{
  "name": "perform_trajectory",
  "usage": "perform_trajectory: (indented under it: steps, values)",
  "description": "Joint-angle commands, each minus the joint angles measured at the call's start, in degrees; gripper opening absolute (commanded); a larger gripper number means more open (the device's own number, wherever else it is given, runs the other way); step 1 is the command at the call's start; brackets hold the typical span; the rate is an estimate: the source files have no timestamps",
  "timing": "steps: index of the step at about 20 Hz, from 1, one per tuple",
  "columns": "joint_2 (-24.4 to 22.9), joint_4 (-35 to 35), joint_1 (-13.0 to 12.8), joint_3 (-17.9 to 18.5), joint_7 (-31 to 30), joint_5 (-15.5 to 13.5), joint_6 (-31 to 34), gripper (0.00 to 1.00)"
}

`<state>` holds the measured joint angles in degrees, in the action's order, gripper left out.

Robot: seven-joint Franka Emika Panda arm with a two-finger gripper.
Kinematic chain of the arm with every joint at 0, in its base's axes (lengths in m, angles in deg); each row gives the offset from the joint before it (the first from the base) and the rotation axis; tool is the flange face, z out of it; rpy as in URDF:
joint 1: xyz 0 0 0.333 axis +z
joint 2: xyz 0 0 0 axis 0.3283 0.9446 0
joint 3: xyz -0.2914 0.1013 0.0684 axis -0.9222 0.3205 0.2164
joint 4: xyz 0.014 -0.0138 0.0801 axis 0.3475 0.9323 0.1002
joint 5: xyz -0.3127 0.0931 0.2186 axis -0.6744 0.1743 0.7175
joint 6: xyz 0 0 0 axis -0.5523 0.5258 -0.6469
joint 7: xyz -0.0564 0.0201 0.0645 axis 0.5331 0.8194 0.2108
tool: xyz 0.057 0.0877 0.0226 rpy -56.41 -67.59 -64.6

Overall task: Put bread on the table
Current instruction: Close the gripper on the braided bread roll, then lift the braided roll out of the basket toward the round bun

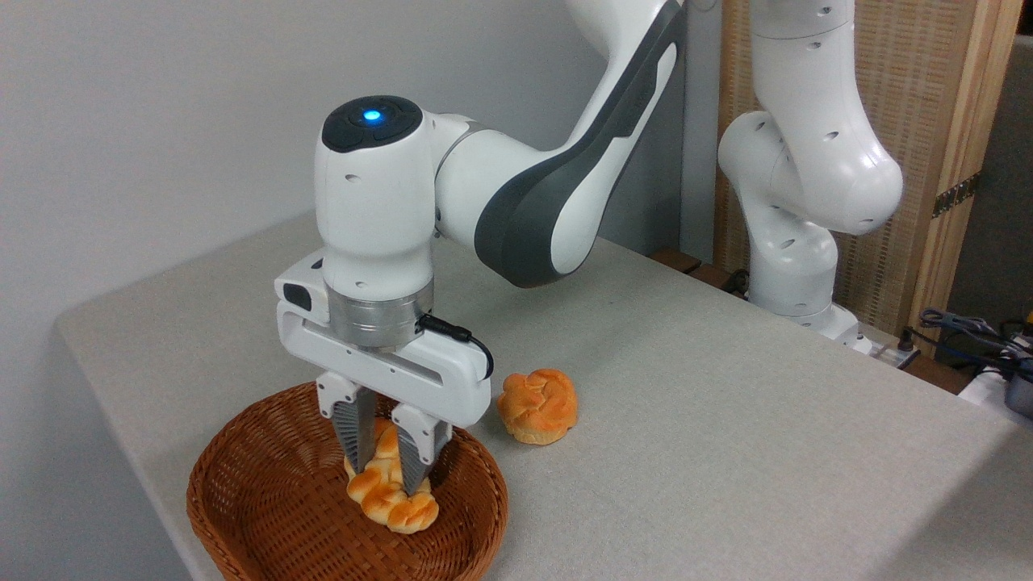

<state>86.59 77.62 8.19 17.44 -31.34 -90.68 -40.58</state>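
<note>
The bread (391, 496), a braided golden-orange loaf, lies inside the brown wicker basket (266, 500) at the front left of the table (686, 403). My gripper (387, 472) points straight down into the basket. Its two fingers are closed in against the loaf's middle, one on each side. The upper part of the loaf is hidden behind the fingers. The loaf looks squeezed narrower where the pads press it.
A round knotted orange bun (538, 406) sits on the table just right of the basket. The robot's base (799, 266) stands at the back right, with cables (968, 331) at the far right edge. A wall runs behind the table.
</note>
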Motion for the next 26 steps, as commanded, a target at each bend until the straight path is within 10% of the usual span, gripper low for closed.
perform_trajectory:
  steps: [1, 20, 26]
  values:
    - [1.28, -0.11, -0.27, -0.04, 1.01, -0.41, -2.28, 0.14]
    - [-7.93, -0.81, -0.8, -0.48, 0.66, -1.29, -2.37, 0.22]
    - [-12.86, -0.64, -0.89, -1.01, 1.53, -0.5, 6.4, 0.23]
